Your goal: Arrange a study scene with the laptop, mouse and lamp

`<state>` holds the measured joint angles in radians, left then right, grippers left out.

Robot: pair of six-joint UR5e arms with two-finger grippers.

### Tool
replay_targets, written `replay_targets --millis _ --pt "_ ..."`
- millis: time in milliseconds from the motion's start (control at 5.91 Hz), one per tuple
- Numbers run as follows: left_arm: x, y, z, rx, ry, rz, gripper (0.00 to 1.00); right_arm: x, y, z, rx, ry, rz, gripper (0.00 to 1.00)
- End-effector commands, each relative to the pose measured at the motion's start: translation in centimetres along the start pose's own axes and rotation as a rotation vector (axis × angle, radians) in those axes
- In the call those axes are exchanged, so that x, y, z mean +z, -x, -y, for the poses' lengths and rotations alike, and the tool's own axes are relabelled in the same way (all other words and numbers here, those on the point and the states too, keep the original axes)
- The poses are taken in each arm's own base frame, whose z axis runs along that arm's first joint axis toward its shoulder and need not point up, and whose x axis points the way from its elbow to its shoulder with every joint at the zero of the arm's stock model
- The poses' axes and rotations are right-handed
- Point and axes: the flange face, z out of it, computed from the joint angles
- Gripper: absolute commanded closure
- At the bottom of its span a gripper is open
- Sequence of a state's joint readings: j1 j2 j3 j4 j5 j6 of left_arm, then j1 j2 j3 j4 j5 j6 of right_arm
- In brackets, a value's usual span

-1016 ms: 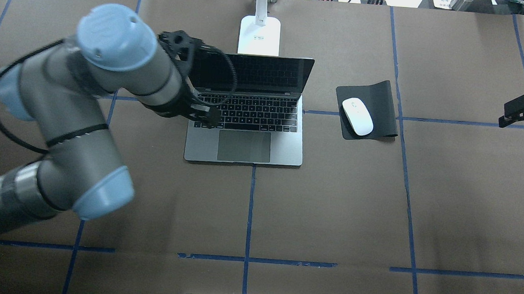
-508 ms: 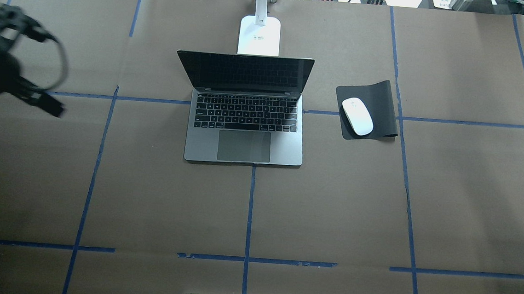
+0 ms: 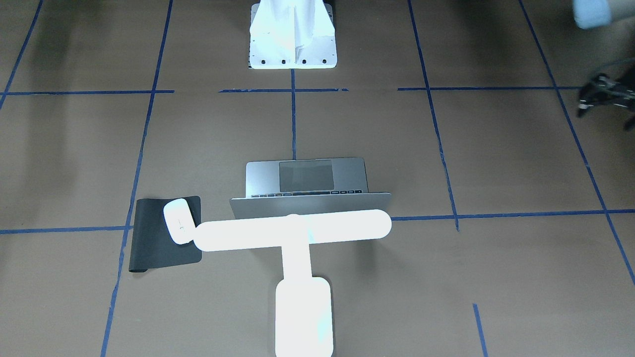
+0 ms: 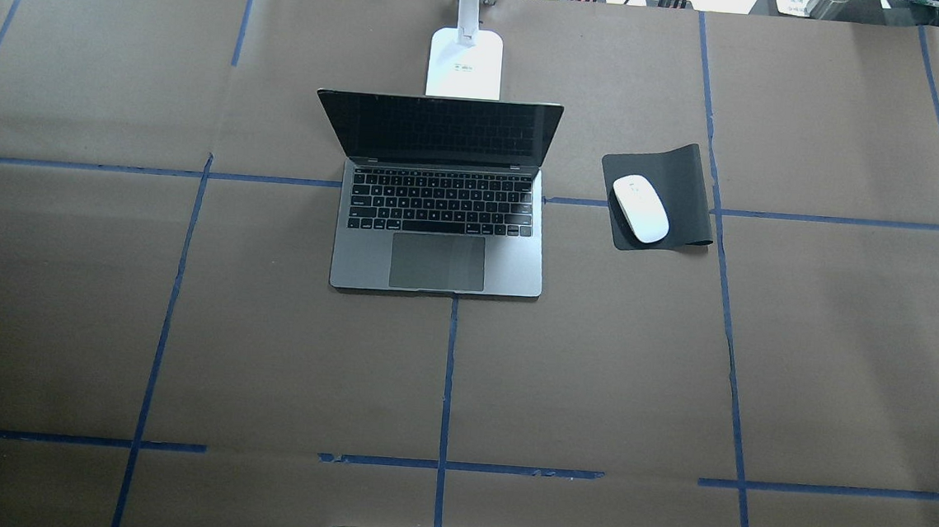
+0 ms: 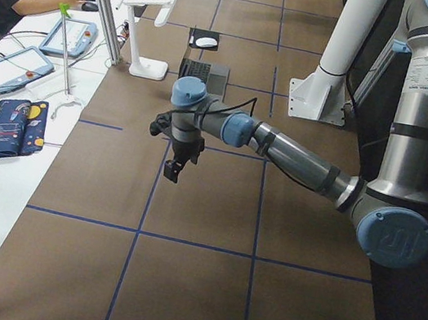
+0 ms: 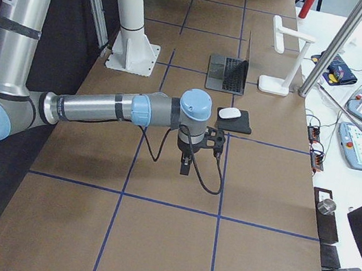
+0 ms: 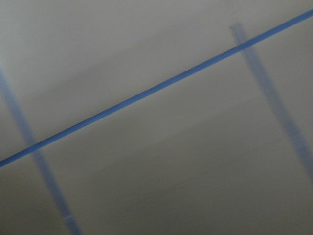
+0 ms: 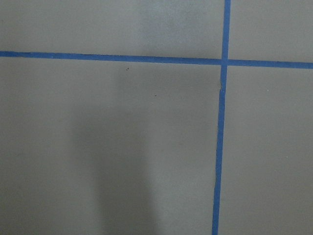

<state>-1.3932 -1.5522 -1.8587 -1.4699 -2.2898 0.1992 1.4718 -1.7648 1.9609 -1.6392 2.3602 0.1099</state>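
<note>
Side views, not overhead, show left pincer (image 5: 172, 172) and right pincer (image 6: 184, 167); left wide open, right's spread unclear.

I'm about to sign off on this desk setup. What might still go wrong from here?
1. The lamp stands with its base close behind the open lid of the laptop. Pushing the laptop back or tilting the lid further might knock the stem.
2. The mouse lies near the edge of the black mat on the laptop's side, so a small nudge that way might slide it off.
</note>
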Motion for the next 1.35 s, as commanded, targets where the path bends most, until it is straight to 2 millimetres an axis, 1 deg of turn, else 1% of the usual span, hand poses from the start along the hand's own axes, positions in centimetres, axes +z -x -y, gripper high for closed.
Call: replay_targets --millis 0,169,339,508,677,847,1016,1185 --pt "0.2 6.6 -4.5 -0.122 0.053 -0.051 0.0 2.3 -2.3 0.1 0.008 0.041 -0.005 0.0" --pt "0.9 7.2 -5.0 -0.173 0.103 -0.067 0.0 2.3 -2.4 -0.4 0.014 0.047 0.001 0.0" --pt "1.6 7.9 -5.3 -0.191 0.119 -0.073 0.0 3.4 -1.9 -0.4 0.003 0.074 0.002 0.0" --pt "2.5 8.6 -5.7 -0.208 0.136 -0.08 0.0 5.0 -0.8 -0.4 -0.024 0.113 0.002 0.0" --pt "3.3 9.2 -5.9 -0.217 0.148 -0.086 0.0 5.7 0.1 -0.5 -0.044 0.131 0.003 0.0" --pt "4.4 10.0 -6.3 -0.22 0.158 -0.091 0.0 6.0 -0.1 -0.5 -0.042 0.135 0.004 0.0" --pt "4.0 9.8 -6.2 -0.223 0.151 -0.092 0.0 6.1 -0.1 -0.4 -0.042 0.132 0.006 0.0" --pt "3.3 9.6 -5.1 -0.212 0.136 -0.09 0.0 5.3 0.8 0.1 -0.058 0.113 0.008 0.0"
